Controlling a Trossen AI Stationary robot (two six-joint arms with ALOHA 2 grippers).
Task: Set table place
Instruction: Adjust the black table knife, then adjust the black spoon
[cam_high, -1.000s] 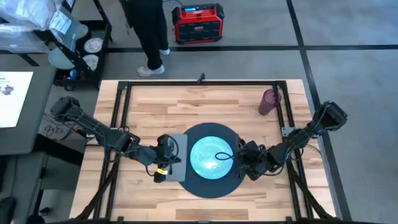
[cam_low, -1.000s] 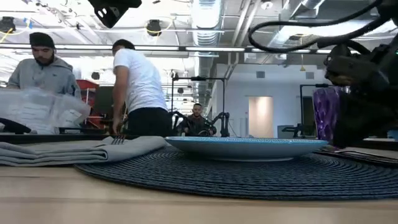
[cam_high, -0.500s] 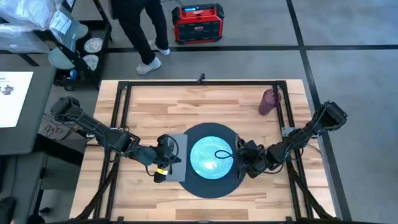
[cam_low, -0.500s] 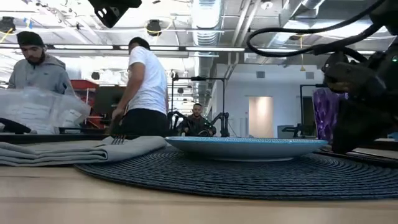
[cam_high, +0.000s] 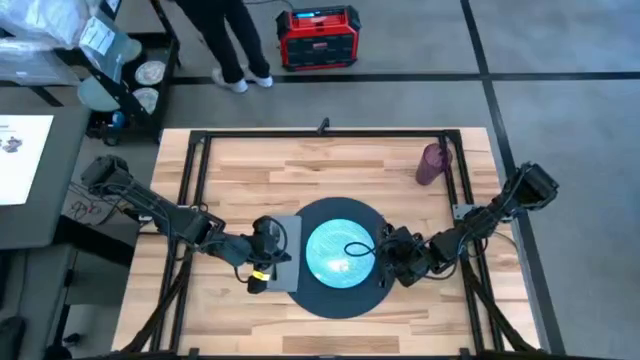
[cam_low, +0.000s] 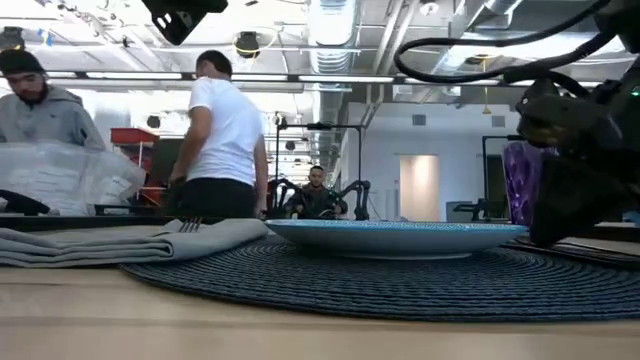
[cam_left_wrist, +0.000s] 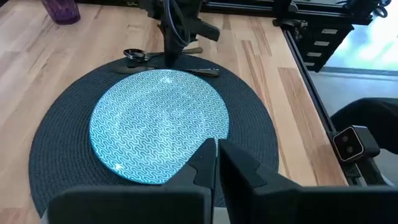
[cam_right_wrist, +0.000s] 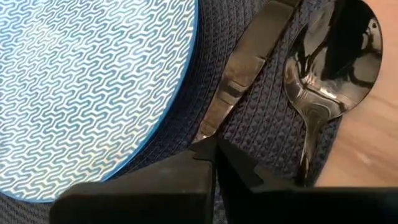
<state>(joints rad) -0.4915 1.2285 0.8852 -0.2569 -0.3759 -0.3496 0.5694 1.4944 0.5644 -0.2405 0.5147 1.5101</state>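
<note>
A teal plate (cam_high: 338, 250) lies on the dark round mat (cam_high: 335, 302). On the mat's left side a grey napkin (cam_high: 288, 230) carries a fork (cam_low: 188, 226). On its right side lie a knife (cam_right_wrist: 241, 71) and a spoon (cam_right_wrist: 326, 68). A purple cup (cam_high: 433, 163) stands at the far right. My left gripper (cam_left_wrist: 216, 148) is shut over the napkin, pointing at the plate. My right gripper (cam_right_wrist: 216, 145) is shut, tips down at the knife beside the plate's right rim. My right gripper's shut fingertips (cam_right_wrist: 208, 149) stand from above at the knife's handle (cam_right_wrist: 214, 121), which lies flat on the mat. I cannot tell whether they touch it. My left gripper is low over the napkin; its own body hides whether it touches the cloth.
A black tube frame (cam_high: 320, 135) runs round the tabletop. Bare wood lies behind the mat and near the front edge. A person (cam_high: 235, 40) walks on the floor beyond the far edge, by a red box (cam_high: 318, 35).
</note>
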